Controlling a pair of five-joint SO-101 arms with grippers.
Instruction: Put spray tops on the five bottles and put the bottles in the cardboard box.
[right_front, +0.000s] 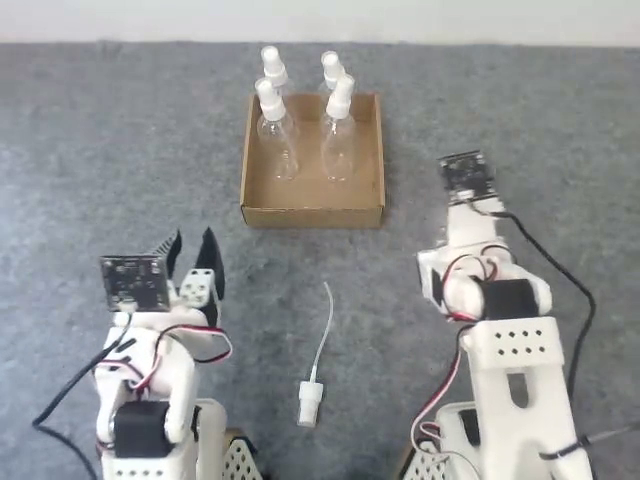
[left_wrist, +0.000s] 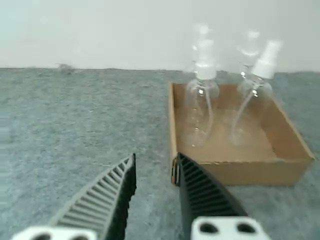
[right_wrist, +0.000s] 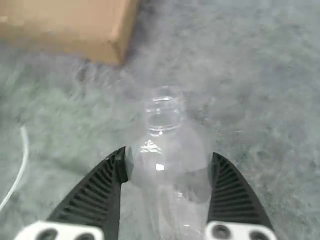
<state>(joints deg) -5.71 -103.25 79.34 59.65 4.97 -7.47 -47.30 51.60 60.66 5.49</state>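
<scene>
White spray top (right_front: 310, 400) lies loose on the surface (right_front: 100, 150), well short of the cardboard box (right_front: 312, 213). Left pincer (left_wrist: 156, 159) gapes empty by its near-left corner; right pincer (right_wrist: 167, 156) clamps the uncapped bottle (right_wrist: 165, 145) off its near-right corner. Four capped bottles (right_front: 275, 125) stand inside. Risk: slick bottle twisting during capping. Bottle base cut off.

Clear glossy plastic bottle (right_wrist: 167, 155); matt brown cardboard box (right_front: 312, 214); rough fuzzy grey table covering (right_front: 100, 150)

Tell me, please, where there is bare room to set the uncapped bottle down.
The mat is bare left of the cardboard box, beyond the left gripper, and between the box's front and the spray top. The box's near half is also bare. Its far half is crowded with four bottles.
</scene>
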